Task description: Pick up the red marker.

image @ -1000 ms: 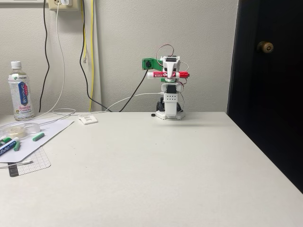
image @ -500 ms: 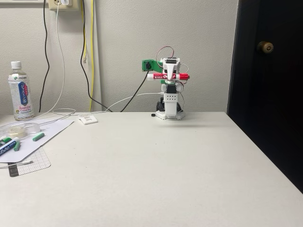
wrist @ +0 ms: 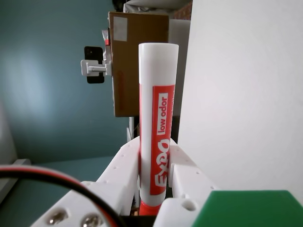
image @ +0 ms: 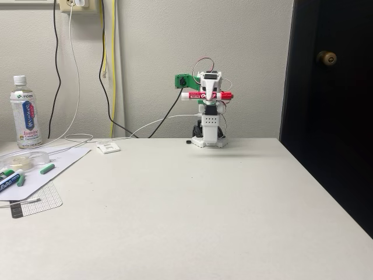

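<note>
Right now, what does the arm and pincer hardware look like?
Small white plastic arm on a white base, with a green printed part at the wrist and thin red and black wires looped above. In the wrist view the pincer has white fingers with small holes, silver screws and a green piece.

A white counter [image: 192, 216] is sitting against a pale textured wall [image: 250, 64], with a dark door [image: 329, 105] standing at right.

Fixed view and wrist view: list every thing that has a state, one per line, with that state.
red marker: capped, held level above the table, clamped between the fingers.
hand: shut on the red marker, raised over the arm's base.
bottle: upright, cap on.
blue-labelled marker: lying flat on paper.
door: closed.
</note>
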You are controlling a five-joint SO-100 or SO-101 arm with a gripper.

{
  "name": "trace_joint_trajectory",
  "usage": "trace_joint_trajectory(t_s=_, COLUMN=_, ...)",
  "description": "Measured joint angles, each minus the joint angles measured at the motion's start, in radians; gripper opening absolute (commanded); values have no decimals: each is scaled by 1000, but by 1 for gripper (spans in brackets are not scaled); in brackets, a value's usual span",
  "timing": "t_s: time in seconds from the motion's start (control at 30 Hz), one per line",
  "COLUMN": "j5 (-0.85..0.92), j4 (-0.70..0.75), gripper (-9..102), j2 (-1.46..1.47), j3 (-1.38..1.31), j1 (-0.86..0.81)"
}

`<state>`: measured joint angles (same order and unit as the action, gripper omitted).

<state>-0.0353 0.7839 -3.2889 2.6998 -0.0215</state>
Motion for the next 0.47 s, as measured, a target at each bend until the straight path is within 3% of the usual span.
trace_joint_trajectory(t_s=0.47, j5=0, j4=0, gripper=0, j2=0, j3=6, j1=6)
